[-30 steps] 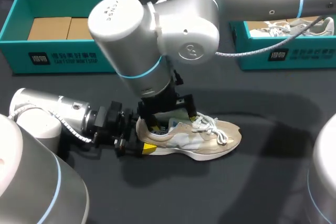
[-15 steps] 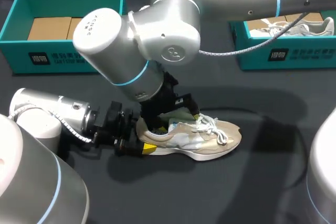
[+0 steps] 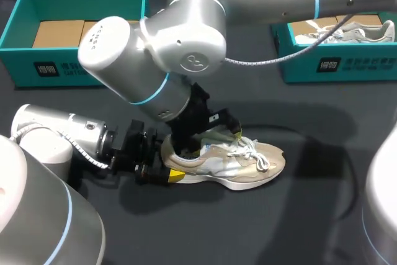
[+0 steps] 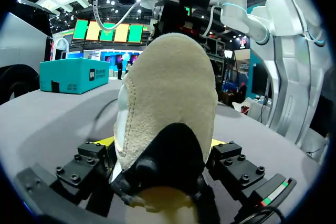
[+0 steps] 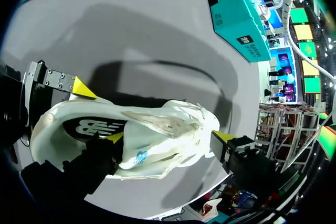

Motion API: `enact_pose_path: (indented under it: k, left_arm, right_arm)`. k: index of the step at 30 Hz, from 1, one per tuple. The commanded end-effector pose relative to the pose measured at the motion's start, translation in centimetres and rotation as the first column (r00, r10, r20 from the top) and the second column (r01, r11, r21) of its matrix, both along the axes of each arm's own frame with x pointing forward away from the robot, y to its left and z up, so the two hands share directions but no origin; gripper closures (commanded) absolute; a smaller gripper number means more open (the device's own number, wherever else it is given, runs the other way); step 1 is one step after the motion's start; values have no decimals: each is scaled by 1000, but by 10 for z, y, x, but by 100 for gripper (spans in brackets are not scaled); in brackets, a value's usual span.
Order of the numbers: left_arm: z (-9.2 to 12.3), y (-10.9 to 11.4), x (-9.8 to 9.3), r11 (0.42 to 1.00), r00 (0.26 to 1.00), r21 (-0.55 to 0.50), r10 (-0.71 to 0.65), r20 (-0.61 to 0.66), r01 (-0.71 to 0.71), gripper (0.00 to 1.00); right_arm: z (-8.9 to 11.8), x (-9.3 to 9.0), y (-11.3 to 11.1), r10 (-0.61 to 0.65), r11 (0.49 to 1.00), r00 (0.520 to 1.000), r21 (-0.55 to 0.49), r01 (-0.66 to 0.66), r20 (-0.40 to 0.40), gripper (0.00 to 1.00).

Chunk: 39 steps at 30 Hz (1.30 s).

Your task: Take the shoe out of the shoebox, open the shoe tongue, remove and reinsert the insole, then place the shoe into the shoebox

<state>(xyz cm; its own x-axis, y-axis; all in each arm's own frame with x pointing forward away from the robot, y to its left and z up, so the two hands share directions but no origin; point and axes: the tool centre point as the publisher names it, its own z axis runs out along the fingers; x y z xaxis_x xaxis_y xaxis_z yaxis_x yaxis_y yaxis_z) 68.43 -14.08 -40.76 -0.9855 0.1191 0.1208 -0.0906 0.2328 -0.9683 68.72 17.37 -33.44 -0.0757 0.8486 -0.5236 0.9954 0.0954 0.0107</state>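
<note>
Two grippers crowd one beige sneaker [image 3: 248, 159], which lies on its sole on the dark table [image 3: 310, 215], well clear of the teal shoebox [image 3: 74, 69]. The risk, as I see it, is that a hard upward pull by the right gripper [image 3: 209, 142] at the shoe's mouth could slide the heel out of the left gripper [image 3: 167, 164]. It could also snag the white laces [image 3: 251, 147] and drag the whole shoe along. The left fingers [image 4: 89, 158] are clamped on the heel from both sides, the heel wedged between them. The right gripper sits over the collar and a raised pale flap [image 3: 214, 134], tongue or insole. Whether it pinches anything I cannot tell.
</note>
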Motion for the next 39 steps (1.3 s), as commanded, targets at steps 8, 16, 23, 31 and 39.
enact_pose_path:
  k: [8,16,23,31,39]
  left_arm:
    - [-3,2,-1,1000,1000,0,2,0,-2,100]
    - [-3,2,-1,1000,1000,0,2,0,-2,100]
    - [-3,2,-1,1000,1000,0,2,0,-2,100]
    - [-3,2,-1,1000,1000,0,2,0,-2,100]
    - [-3,2,-1,1000,1000,0,2,0,-2,100]
  right_arm:
    - [15,-5,-16,-509,860,822,116,496,256,0]
    - [11,-7,-18,-533,845,824,154,512,189,29]
    - [20,-11,-23,-544,838,821,164,521,172,42]
    - [20,-17,-7,-516,850,854,160,501,69,45]
    - [23,-24,-1,-497,861,867,141,488,34,50]
